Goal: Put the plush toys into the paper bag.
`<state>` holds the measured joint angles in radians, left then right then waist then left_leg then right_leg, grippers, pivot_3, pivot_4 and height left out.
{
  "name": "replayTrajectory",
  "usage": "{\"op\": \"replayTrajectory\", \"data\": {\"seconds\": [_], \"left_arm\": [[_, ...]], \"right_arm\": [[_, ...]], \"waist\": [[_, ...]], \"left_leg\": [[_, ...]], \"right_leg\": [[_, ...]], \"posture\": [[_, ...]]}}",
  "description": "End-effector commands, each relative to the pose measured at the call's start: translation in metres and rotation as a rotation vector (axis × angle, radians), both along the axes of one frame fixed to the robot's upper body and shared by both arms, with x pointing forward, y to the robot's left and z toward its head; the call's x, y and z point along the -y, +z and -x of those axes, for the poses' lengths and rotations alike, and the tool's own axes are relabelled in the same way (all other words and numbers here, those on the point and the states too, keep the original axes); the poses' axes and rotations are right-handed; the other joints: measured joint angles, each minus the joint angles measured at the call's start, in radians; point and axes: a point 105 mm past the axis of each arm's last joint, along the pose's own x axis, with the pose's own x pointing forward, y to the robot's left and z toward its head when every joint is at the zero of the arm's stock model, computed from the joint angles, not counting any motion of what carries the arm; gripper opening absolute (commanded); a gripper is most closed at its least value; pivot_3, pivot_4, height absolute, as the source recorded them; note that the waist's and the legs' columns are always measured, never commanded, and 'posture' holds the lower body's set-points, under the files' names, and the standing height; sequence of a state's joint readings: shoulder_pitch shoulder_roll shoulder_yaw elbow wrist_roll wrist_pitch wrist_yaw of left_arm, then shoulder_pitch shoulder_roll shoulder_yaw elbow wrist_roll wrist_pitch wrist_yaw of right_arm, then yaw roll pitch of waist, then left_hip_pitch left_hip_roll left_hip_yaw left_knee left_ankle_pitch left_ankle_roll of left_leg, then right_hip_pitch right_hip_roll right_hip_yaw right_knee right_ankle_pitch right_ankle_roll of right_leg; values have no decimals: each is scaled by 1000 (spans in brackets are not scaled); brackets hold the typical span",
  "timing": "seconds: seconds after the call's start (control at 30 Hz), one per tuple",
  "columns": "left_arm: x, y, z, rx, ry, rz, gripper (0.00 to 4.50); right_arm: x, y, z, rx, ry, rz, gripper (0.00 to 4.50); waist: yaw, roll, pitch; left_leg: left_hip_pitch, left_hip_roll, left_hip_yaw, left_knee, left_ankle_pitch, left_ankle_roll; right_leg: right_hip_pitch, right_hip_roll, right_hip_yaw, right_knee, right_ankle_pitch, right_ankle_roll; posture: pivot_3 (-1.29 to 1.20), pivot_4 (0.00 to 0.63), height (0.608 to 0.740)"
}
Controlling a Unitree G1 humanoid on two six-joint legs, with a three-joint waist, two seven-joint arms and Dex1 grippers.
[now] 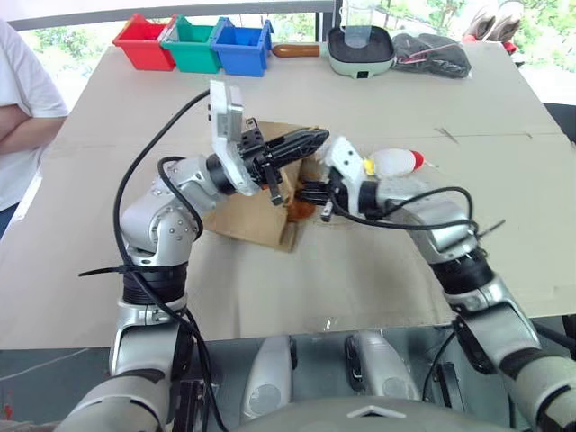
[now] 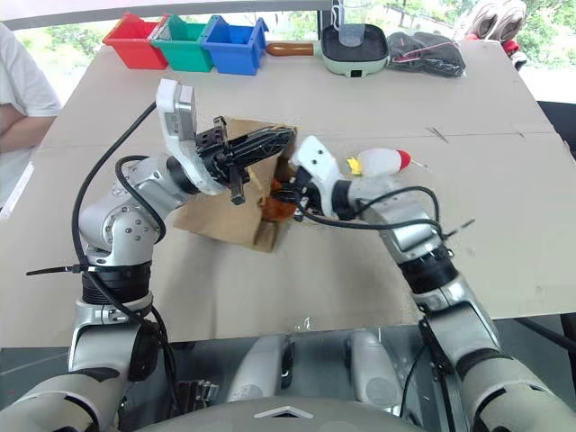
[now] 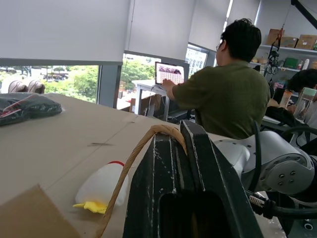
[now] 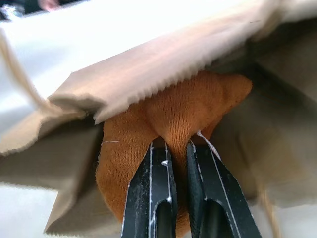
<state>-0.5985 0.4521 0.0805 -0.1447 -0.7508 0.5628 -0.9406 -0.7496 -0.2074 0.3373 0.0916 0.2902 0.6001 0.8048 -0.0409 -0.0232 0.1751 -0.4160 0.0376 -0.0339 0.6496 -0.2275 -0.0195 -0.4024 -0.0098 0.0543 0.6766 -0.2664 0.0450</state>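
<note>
The right gripper (image 4: 171,148) has its two black fingers pinched nearly together on the orange-brown plush toy (image 4: 168,114), a fuzzy, rounded thing with a pointed ear sticking up; the fabric bunches between the fingertips. It holds the toy right at the mouth of the plain brown kraft paper bag (image 2: 225,211), with the bag's serrated upper edge draped over the top of the toy, so the toy is partly under the paper.

Just beside it, the left gripper (image 1: 306,142) is clamped tight on one of the bag's twisted paper loop handles (image 3: 141,153), which arches over the closed fingers. The bag lies on its side on the pale cardboard-covered table (image 1: 378,270), its open end facing the right gripper and lifted by the handle.

A little further off, behind the right wrist, the white oval plush toy with a red end and a yellow tip (image 1: 394,162) lies on the table, apart from both grippers and outside the bag.

At the far edge of the table stand a red, a green and a blue plastic bin (image 1: 193,43) in a row, then a pale green pan with a brown handle (image 1: 358,49) and a dark bundle (image 1: 432,54). A person in a white shirt (image 1: 18,108) stands at the table's left side.
</note>
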Motion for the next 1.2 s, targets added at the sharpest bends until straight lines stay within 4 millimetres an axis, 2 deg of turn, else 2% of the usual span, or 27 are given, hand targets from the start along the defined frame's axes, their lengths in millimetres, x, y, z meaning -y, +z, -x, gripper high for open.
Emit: {"op": "replayTrajectory", "data": {"seconds": [0.03,0.07,0.1,0.13,0.17,0.3,0.33,0.37,0.47,0.57,0.67,0.77,0.9,1.0,1.1,1.2], "left_arm": [[-4,5,2,36,12,15,0],[-5,4,2,33,21,22,0],[-9,4,2,30,41,30,0],[-11,4,1,28,54,35,0],[-13,4,1,27,63,38,0],[-27,3,2,4,126,86,0],[-30,2,3,2,137,85,0],[-31,0,4,1,141,82,0],[-35,-3,7,-4,148,78,0],[-44,-5,8,-10,174,71,0],[-45,-3,7,-6,189,75,0],[-44,-2,7,0,198,88,0],[-42,-2,7,0,203,95,0],[-39,-1,7,4,204,100,0],[-38,0,8,9,207,103,0],[-39,1,11,11,212,104,0]], "right_arm": [[-14,0,0,14,92,-9,37],[-17,-7,-4,10,100,13,37],[-19,-11,-5,-25,108,-6,631],[-20,-14,-6,-49,114,-24,637],[-21,-14,-6,-64,117,-40,913],[-8,-12,3,-39,104,-75,2709],[-4,-14,7,-26,100,-65,3358],[0,-16,11,-17,101,-55,3636],[13,-11,17,0,77,-61,3636],[54,13,8,104,-89,-77,3636],[88,28,-1,174,-216,-48,3636],[126,36,-29,242,-412,47,3636],[159,28,-65,210,-620,156,3636],[174,-3,-93,96,-688,259,3636],[180,-22,-105,49,-700,305,2774],[177,-28,-102,29,-641,307,1614]], "waist": [[3,0,0],[4,0,0],[5,0,0],[5,0,0],[4,0,0],[6,0,0],[5,0,0],[5,0,0],[5,0,0],[6,0,0],[10,0,0],[9,0,0],[0,0,0],[-2,0,0],[0,0,0],[3,0,0]], "left_leg": [[0,0,0,0,0,0],[0,0,0,0,0,0],[0,0,0,0,0,0],[0,-1,0,0,0,0],[0,-1,0,0,0,0],[0,0,0,0,0,0],[0,0,-1,0,0,0],[0,0,0,0,0,0],[-1,0,0,0,0,0],[0,0,0,0,0,0],[0,-1,0,0,0,0],[0,-1,0,1,0,0],[1,-1,1,0,0,0],[1,0,2,-1,0,0],[1,0,3,-1,0,0],[0,-1,2,-1,0,0]], "right_leg": [[0,0,0,0,0,0],[0,0,0,0,0,0],[0,-1,-1,0,0,0],[0,-1,0,0,0,0],[0,-1,0,0,0,0],[0,-1,-1,1,0,0],[0,-2,-1,0,0,0],[0,-2,-1,0,0,0],[0,-2,-1,0,0,0],[0,-2,-1,1,0,0],[0,-2,-1,1,0,0],[0,-2,-1,1,0,0],[0,-1,1,1,0,0],[0,-1,2,1,0,0],[0,-1,2,0,0,0],[0,-1,2,-1,0,0]], "posture": [[0,150,740],[0,150,740],[0,150,740],[0,150,740],[0,150,740],[0,150,740],[0,150,740],[0,150,740],[0,150,740],[0,150,740],[0,150,740],[0,150,740],[0,150,740],[0,150,740],[0,150,740],[0,150,740]]}}
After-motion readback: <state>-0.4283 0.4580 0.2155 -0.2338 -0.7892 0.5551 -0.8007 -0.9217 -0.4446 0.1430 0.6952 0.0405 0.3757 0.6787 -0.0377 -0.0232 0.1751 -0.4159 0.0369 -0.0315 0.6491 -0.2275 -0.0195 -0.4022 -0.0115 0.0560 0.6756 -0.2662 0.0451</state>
